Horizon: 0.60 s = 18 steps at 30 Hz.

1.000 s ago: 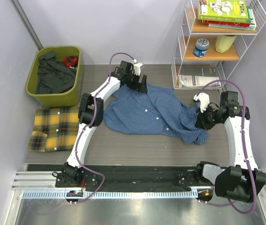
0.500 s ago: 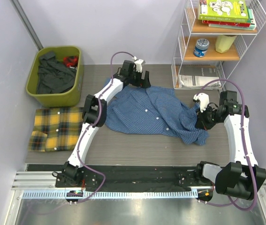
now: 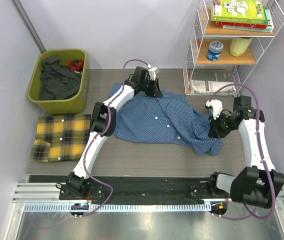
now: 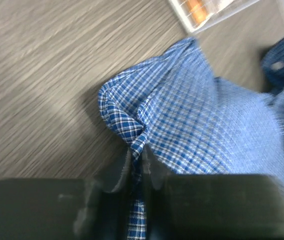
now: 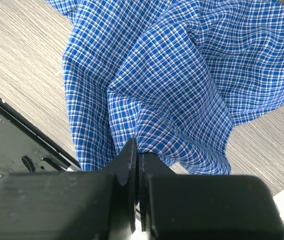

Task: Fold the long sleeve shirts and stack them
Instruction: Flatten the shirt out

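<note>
1. Across the middle of the table [image 3: 147, 157], the blue shirt [image 3: 162, 120] lies open but rumpled, with its right end heaped in folds. The step in hand looks like spreading it flat. To do that well, both arms should draw apart evenly and keep low over the surface until the body lies smooth.
2. At the table's left side the yellow plaid shirt [image 3: 59, 136] lies as a folded rectangle, well apart from the blue one. It is probably the base of the stack, so the blue shirt is best flattened and folded where it lies before it is carried over.
3. At the shirt's far edge the left gripper [image 4: 136, 160] is closed on a narrow ridge of blue cloth at a corner of the garment. The bite looks thin, so a slow, steady pull should keep it from slipping out.
4. At the bunched right end the right gripper [image 5: 137, 155] is pinched tight on a gathered fold, with cloth draping away from its fingers. Tension there should build gradually, so the pull moves the whole panel and not just one layer.
5. The fabric is a fine blue-and-white check, thin and soft, and it creases readily. Small white buttons [image 3: 155, 118] dot the front.
</note>
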Tool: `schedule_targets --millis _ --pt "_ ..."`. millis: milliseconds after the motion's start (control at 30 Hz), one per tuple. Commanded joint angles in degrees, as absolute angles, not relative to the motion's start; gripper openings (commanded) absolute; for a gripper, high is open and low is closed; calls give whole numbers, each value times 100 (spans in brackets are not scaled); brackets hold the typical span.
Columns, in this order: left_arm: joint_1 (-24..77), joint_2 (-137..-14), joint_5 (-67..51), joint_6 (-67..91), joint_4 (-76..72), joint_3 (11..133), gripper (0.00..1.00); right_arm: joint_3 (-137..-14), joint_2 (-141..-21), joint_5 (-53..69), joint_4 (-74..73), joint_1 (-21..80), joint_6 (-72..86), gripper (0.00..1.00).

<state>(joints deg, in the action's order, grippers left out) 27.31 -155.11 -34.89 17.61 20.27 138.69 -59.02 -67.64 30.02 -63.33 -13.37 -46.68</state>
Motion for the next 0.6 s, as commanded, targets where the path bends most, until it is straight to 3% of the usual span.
schedule_targets --millis 0,100,200,233,367,400,467,533,567 --pt "2602 -14724 -4296 2381 1118 14124 0 -6248 -6996 2918 -6135 -1354 -4755 1" --pt "2549 -13988 -5390 2496 940 14326 0 -6714 -7206 2970 -6275 -1354 -4798 1" --pt "2479 -13038 -6395 1752 1763 13574 0 -7145 -7216 3102 -6801 -1354 -5298 1" --pt "2470 -12329 -6903 1192 2202 12831 0 -7198 -7172 3076 -6925 -1354 -5474 1" --pt "2434 -10673 -6269 -3479 7673 11420 0 -7007 -6830 2874 -7687 -1354 -6762 1" --pt "2469 -10444 -6032 -4994 8360 11095 0 -6874 -6725 2822 -7812 -1345 -7002 2" --pt "2452 -9714 -5418 -5822 9354 9796 0 -6393 -6329 2567 -8215 -1345 -7573 5" --pt "2417 -9135 -4959 -6222 9308 8368 0 -6014 -5865 2200 -8419 -1345 -8347 13" --pt "2408 -8540 -4557 -6310 9247 7932 0 -5646 -5680 2058 -8559 -1345 -8567 41"
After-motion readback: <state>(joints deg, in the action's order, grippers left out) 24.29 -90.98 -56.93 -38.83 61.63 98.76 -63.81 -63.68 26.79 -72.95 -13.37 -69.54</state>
